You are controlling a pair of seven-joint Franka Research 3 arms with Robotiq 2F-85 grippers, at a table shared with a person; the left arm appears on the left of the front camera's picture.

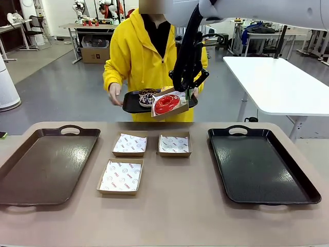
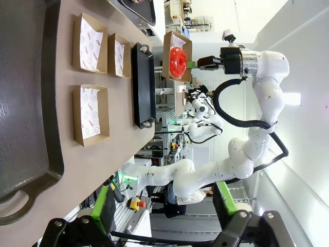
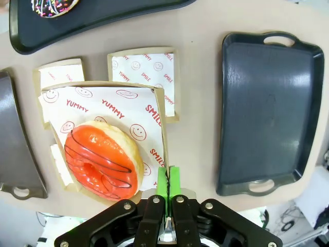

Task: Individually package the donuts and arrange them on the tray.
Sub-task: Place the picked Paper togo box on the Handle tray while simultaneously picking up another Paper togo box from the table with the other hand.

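Right claw [image 3: 168, 180] clenched on rim of paper-lined cardboard box [image 3: 128, 108] carrying glossy red ring donut [image 3: 100, 159]. Black rectangular tray [image 1: 259, 164] lies below, rightward. Left claw [image 2: 165, 203] released.

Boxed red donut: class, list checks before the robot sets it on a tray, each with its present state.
1. Right end effector shut on wall of box: ok.
2. Red donut lying inside box: ok.
3. Box held level: not ok, it tilts.
4. Table's black tray has bare room: ok.
5. Left end effector open, away from box: ok.
6. Grip firm enough for travel: cannot tell.
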